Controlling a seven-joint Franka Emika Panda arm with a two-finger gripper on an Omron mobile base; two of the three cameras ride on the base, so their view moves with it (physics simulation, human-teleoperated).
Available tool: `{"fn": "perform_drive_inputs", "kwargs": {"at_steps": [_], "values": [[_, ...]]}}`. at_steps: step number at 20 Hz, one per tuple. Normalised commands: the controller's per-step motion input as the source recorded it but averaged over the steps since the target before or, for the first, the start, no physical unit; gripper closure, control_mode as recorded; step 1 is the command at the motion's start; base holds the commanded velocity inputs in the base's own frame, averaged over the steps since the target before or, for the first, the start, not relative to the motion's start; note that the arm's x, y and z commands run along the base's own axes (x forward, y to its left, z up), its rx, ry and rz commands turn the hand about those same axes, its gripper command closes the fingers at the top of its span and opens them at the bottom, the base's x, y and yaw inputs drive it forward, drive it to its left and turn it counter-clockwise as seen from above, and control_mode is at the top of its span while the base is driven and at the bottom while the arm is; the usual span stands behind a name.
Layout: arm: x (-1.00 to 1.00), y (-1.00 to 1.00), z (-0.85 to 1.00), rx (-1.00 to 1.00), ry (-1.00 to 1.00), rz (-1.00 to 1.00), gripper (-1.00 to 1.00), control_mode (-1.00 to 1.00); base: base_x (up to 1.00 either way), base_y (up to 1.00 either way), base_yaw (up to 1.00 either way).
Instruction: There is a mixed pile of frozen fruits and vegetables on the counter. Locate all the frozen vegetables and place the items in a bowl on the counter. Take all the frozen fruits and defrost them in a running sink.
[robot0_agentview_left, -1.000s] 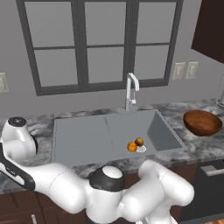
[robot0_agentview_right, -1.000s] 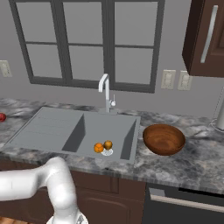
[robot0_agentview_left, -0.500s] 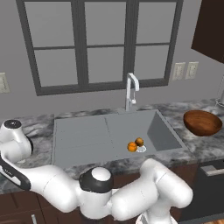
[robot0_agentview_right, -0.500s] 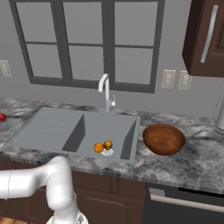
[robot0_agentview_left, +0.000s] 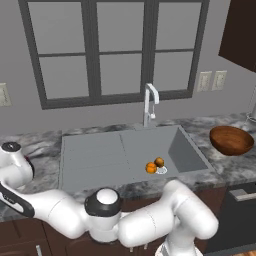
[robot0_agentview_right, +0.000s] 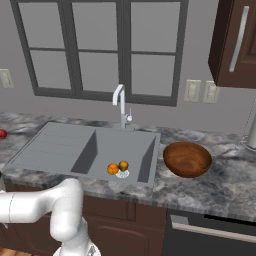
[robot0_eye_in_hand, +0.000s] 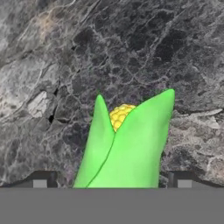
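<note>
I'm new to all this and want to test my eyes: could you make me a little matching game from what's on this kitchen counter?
Things:
1. two orange balls
2. wooden bowl
3. green corn cob
4. red ball

Places:
A. between the open gripper finger tips
B. counter right of the sink
C. by the sink drain
D. counter far left of the sink

Pairs: 1-C, 2-B, 3-A, 4-D

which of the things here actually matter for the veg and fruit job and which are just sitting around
Part of the job:
- green corn cob, on the counter between the open gripper tips
- two orange balls in the sink
- wooden bowl
- red ball
- tap

Just there:
- window
- wall sockets
- upper cabinet
</note>
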Motion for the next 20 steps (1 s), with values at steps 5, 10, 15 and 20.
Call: {"fn": "perform_drive_inputs", "kwargs": {"at_steps": [5, 10, 15, 20], "values": [[0.12, 0.37, -0.29, -0.03, 0.01, 0.0, -1.0, -1.0, 0.0, 0.0, 0.0], [0.01, 0.13, -0.11, -0.02, 0.0, 0.0, 1.0, -1.0, 0.0, 0.0, 0.0], [-0.07, -0.15, 0.0, -0.03, -0.03, 0.0, 1.0, -1.0, 0.0, 0.0, 0.0], [-0.12, -0.36, 0.14, -0.04, -0.08, 0.0, 1.0, -1.0, 0.0, 0.0, 0.0]]}}
